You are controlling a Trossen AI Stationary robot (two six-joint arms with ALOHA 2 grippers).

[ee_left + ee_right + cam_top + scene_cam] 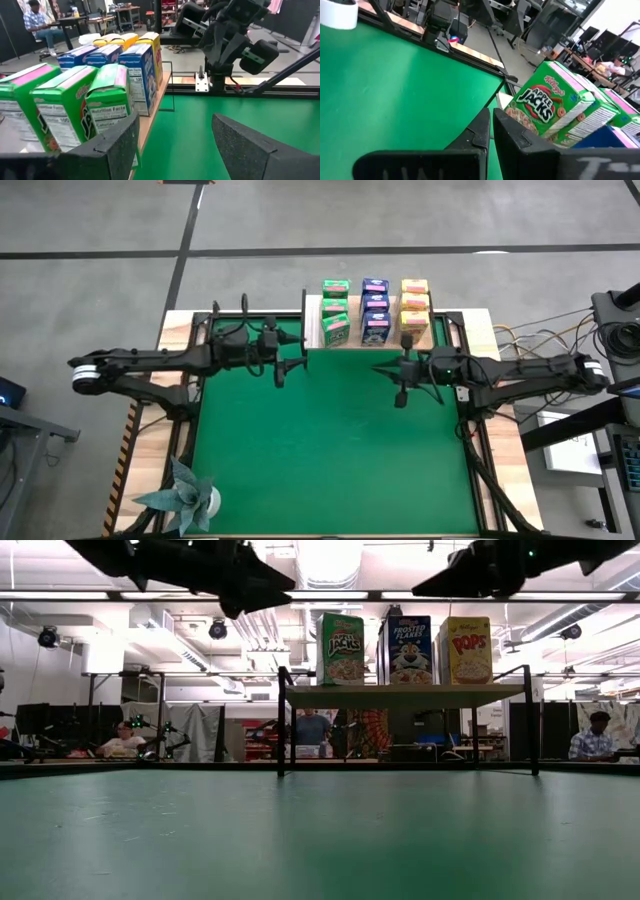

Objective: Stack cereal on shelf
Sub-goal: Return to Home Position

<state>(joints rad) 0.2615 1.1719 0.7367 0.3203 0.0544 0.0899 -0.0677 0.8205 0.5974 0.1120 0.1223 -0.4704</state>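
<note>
Along the desk's [178, 325] far edge, the cereal [375, 310] stands on the shelf [441, 330], apparently in three rows of three running front to back: green, blue, yellow. Both arms hang on its near side, over the mat [330, 460]. The left gripper [298, 364] hangs partly open and empty; the right gripper [390, 368] is pinched closed, also empty, and neither touches a box.
</note>
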